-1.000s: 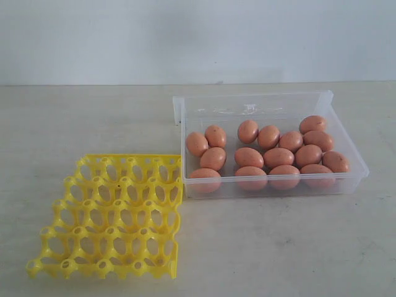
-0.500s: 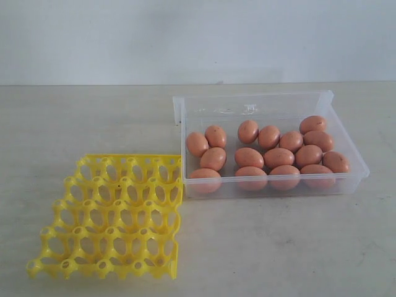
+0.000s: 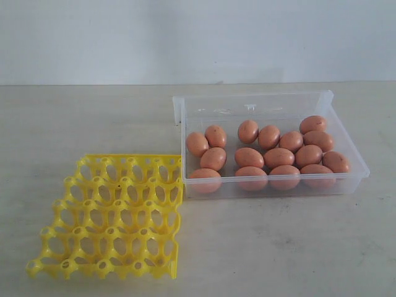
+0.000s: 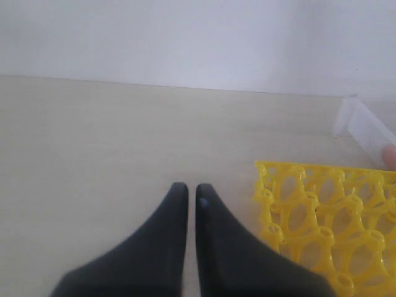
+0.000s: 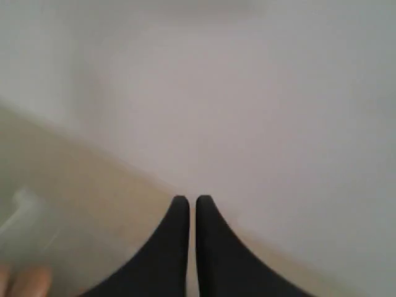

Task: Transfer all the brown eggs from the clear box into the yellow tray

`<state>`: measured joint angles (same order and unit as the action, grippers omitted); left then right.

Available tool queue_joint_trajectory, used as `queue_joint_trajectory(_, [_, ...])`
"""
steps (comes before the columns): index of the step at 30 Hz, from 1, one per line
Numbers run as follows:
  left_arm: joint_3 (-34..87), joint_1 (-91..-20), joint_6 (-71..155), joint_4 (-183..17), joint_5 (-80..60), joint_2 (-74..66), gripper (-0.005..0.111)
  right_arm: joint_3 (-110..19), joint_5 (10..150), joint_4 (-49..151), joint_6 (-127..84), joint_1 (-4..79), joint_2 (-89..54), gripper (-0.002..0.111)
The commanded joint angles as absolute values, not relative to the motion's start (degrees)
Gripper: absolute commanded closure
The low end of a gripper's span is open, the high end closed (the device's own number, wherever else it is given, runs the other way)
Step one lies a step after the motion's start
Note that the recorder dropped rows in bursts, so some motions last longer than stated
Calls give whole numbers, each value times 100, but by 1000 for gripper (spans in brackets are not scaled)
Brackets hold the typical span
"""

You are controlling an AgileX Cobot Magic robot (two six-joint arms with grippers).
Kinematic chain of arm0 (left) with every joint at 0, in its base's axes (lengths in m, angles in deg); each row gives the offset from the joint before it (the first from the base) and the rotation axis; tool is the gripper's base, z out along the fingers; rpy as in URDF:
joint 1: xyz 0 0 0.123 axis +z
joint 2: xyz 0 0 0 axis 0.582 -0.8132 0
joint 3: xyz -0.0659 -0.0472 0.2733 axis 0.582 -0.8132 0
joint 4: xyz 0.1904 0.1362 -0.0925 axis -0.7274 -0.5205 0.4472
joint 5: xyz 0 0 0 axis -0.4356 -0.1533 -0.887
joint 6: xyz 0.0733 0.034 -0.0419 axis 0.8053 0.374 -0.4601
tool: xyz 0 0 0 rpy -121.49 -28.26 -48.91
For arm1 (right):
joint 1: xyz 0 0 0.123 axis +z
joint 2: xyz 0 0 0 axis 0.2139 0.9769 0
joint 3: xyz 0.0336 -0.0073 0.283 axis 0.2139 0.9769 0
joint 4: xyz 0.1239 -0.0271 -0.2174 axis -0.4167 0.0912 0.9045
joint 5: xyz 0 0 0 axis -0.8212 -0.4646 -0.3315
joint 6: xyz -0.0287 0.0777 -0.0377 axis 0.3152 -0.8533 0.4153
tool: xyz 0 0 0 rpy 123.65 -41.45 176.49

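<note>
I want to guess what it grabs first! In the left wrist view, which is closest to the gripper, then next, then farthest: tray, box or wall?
1. tray: close beside the left gripper.
2. box: past the tray's far edge.
3. wall: behind everything, farthest back.
</note>
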<state>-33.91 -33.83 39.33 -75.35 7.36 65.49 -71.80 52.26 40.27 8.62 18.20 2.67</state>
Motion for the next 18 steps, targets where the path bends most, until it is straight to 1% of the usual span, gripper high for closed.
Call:
queue_joint_trajectory(1, [-3414,-3419,3933,-7566,682,6570,103,-9023,1299,3958,-103,1818,1997,108])
queue_joint_trajectory(3, [-3414,-3419,3933,-7566,682,6570,103,-9577,1046,3625,-378,1818,2505,108])
queue_joint_trajectory(6, [-3414,-3419,3933,-7566,682,6570,103,-9655,1046,3187,-937,1831,2807,108])
queue_joint_trajectory(9, [-3414,-3419,3933,-7566,682,6570,103,-9655,1046,3243,-352,1882,2939,107])
queue_joint_trajectory(10, [-3414,-3419,3933,-7566,682,6570,103,-9655,1046,3314,-211,1884,2999,105])
queue_joint_trajectory(12, [-3414,-3419,3933,-7566,682,6570,103,-9655,1046,3384,-196,1867,3113,96])
queue_joint_trajectory(14, [-3414,-3419,3933,-7566,682,6570,103,-9655,1046,3384,-187,1871,3256,80])
queue_joint_trajectory(16, [-3414,-3419,3933,-7566,682,6570,103,-9655,1046,3356,-187,1871,3372,60])
queue_joint_trajectory(17, [-3414,-3419,3933,-7566,682,6570,103,-9655,1046,3327,-199,1871,3441,53])
queue_joint_trajectory(18, [-3414,-3419,3933,-7566,682,6570,103,-9655,1046,3326,-239,1871,3489,50])
